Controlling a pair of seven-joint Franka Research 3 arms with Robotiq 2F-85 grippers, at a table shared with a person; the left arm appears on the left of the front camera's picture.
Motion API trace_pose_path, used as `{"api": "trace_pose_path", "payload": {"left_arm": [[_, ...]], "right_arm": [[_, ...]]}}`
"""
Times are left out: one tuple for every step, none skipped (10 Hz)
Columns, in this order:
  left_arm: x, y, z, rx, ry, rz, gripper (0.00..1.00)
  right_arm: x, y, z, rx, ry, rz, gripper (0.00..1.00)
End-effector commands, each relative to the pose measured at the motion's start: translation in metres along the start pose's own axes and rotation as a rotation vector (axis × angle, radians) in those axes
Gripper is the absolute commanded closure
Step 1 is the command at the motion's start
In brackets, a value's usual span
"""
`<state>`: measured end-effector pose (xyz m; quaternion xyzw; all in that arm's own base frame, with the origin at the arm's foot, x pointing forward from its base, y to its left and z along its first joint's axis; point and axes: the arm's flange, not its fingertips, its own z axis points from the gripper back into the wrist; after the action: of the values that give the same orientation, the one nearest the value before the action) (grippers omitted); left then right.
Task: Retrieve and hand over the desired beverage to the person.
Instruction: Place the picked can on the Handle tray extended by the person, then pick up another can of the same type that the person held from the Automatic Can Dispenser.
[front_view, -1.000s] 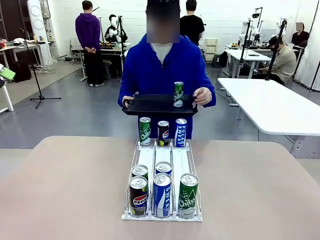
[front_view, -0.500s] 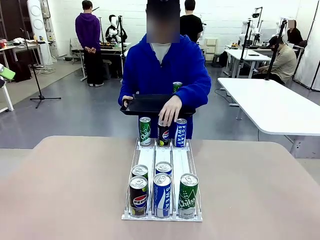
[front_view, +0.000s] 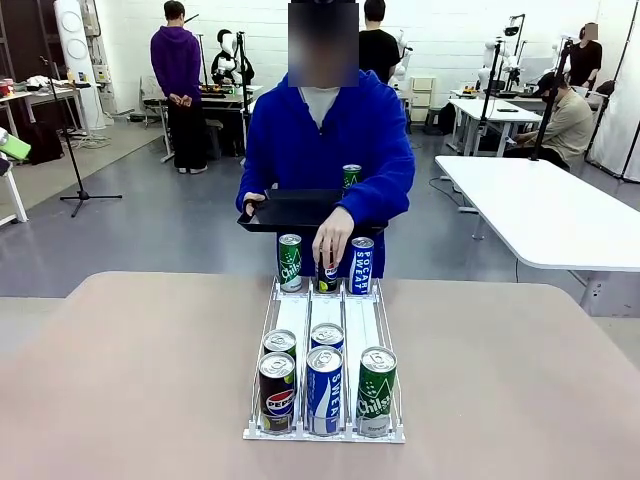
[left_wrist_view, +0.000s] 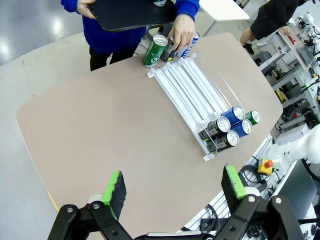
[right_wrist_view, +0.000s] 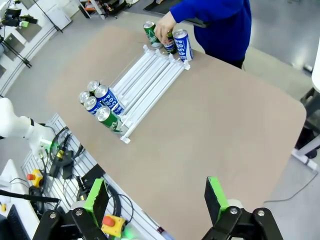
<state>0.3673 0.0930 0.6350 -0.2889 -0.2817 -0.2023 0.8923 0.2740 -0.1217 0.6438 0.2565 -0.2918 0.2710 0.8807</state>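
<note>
Pepsi can (front_view: 328, 276) at the rack's (front_view: 293, 316) far end stands beneath the person's hand (front_view: 333, 236), which grips its top.

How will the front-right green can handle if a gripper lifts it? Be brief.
The green can is tall and slim, so it probably tips if pushed high. Its glossy round wall may slip. Laid down, it would roll.

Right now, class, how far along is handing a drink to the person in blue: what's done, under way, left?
Done: one green can stands on the black tray the person holds. Under way: the person's free hand rests on the middle can at the far end of the rack, perhaps choosing. Left: the left gripper and right gripper hang open over the table, holding nothing; retrieval and handover remain.
</note>
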Motion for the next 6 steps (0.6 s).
{"api": "trace_pose_path", "payload": {"left_arm": [[-0.0006, 0.0015, 0.0011, -0.019, -0.012, -0.017, 0.00], [-0.0006, 0.0015, 0.0011, -0.019, -0.012, -0.017, 0.00], [-0.0006, 0.0015, 0.0011, -0.019, -0.012, -0.017, 0.00], [-0.0006, 0.0015, 0.0011, -0.019, -0.012, -0.017, 0.00], [-0.0006, 0.0015, 0.0011, -0.019, -0.012, -0.017, 0.00], [-0.0006, 0.0015, 0.0011, -0.019, -0.012, -0.017, 0.00]], "right_arm": [[0.0014, -0.0012, 0.0013, 0.021, -0.005, 0.008, 0.00], [0.0014, -0.0012, 0.0013, 0.021, -0.005, 0.008, 0.00], [0.0014, -0.0012, 0.0013, 0.021, -0.005, 0.008, 0.00], [0.0014, -0.0012, 0.0013, 0.021, -0.005, 0.008, 0.00], [0.0014, -0.0012, 0.0013, 0.021, -0.005, 0.008, 0.00], [0.0014, -0.0012, 0.0013, 0.021, -0.005, 0.008, 0.00]]}}
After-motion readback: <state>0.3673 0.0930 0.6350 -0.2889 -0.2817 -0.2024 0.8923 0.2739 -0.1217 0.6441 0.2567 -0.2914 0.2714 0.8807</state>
